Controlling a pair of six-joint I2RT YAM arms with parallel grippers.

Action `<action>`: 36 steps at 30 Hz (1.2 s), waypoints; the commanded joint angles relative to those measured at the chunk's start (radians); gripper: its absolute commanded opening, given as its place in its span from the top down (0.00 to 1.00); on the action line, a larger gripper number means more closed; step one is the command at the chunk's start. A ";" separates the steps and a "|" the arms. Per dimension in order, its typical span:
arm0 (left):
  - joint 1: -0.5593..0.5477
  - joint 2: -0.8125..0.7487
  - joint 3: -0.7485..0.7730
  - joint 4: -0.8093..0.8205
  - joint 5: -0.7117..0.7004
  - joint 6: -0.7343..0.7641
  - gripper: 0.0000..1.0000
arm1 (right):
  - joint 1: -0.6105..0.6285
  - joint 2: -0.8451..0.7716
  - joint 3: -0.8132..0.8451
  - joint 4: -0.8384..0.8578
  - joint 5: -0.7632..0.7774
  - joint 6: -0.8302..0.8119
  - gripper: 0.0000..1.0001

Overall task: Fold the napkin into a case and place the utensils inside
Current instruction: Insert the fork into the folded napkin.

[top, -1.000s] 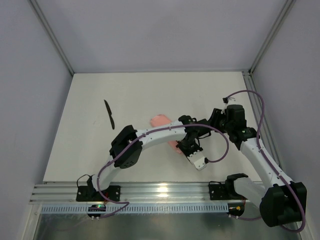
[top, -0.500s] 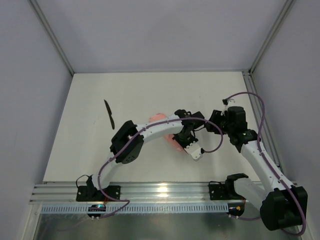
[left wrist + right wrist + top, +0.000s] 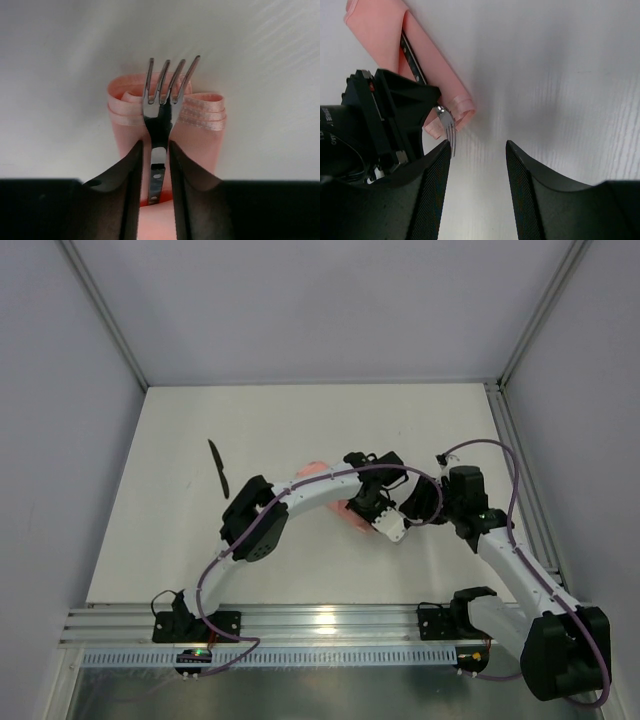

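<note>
The case (image 3: 200, 145), folded from pale-pink cloth, lies near the middle of the table (image 3: 300, 420), a little toward its right edge, and in the top view most of it is hidden under the end of the left arm. The fork (image 3: 160, 100) lies along the case. In the right wrist view its dark handle with small rivets runs between two folds of the cloth. The silvery tines come out past the rolled end of the case and stand over the bare table. The left gripper (image 3: 156, 145) is over the neck of the fork, with one of its dark fingers (image 3: 125, 180) on each side of it. A thin slit shows between each finger and the metal, so the jaws stand a little apart and are not pressed on the fork. The right gripper (image 3: 477, 150) hangs just beside the tine end of the case, on the side of the right edge of the table. Its two fingers are well apart, with only bare white table between them, and it holds nothing. The knife (image 3: 217, 468), slim and black, lies flat near the left edge of the table, about midway between the far and near edges, well apart from the case and from both grippers.
</note>
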 commanded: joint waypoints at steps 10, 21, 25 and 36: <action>0.013 -0.095 0.041 0.046 0.027 -0.163 0.47 | 0.017 0.014 -0.096 0.128 -0.188 0.130 0.52; 0.036 -0.297 -0.022 0.010 0.073 -0.470 0.45 | 0.063 0.046 -0.121 0.129 -0.245 0.198 0.59; 0.147 -0.378 -0.146 0.128 0.084 -0.736 0.46 | 0.097 0.032 -0.150 0.132 -0.221 0.227 0.55; 0.474 -0.374 -0.338 0.455 0.120 -1.028 0.43 | 0.100 -0.008 -0.214 0.197 -0.138 0.330 0.56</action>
